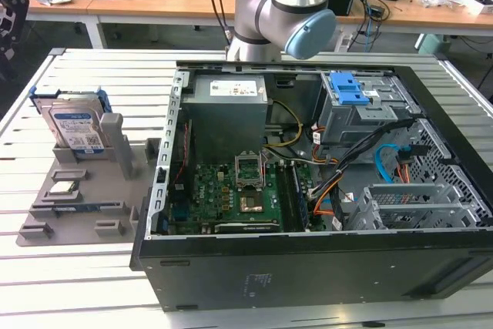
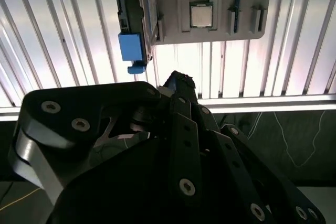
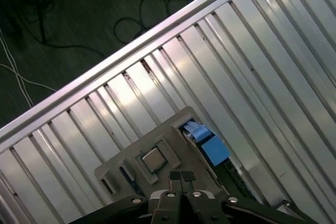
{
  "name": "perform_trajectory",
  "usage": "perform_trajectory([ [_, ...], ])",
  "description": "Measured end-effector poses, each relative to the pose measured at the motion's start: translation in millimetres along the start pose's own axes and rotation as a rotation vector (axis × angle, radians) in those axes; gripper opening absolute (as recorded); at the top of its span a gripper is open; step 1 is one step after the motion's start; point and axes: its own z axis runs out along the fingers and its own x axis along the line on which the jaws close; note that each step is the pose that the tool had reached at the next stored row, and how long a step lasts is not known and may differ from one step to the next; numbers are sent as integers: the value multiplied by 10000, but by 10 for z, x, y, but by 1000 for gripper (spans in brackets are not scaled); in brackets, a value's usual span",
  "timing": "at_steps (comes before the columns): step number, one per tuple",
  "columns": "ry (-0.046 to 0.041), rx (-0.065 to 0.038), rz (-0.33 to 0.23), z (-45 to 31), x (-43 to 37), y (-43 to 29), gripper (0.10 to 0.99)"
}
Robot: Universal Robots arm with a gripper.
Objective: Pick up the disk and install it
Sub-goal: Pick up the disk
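The disk [image 1: 77,125] is a silver drive with a white-and-blue label in a blue carrier. It leans upright in a slot at the back of the grey fixture [image 1: 77,217], at the exterior view's left. In the first wrist view its blue carrier end [image 3: 211,149] shows just beyond my gripper [image 3: 181,176], whose two fingertips sit pressed together with nothing between them. In the second wrist view the disk [image 2: 132,46] appears edge-on past the dark gripper [image 2: 178,81]. The gripper hangs well above the fixture, apart from the disk.
An open computer case [image 1: 308,267] lies on the slatted metal table [image 1: 92,283], with a grey drive cage and blue latch [image 1: 347,90] at its back right. A small square chip [image 1: 63,187] sits on the fixture. The arm [image 1: 281,17] rises behind the case.
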Motion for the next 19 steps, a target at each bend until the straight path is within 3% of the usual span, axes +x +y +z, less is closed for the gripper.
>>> perform_trajectory([
  [19,113,-59,-2532,0,0,0,106],
])
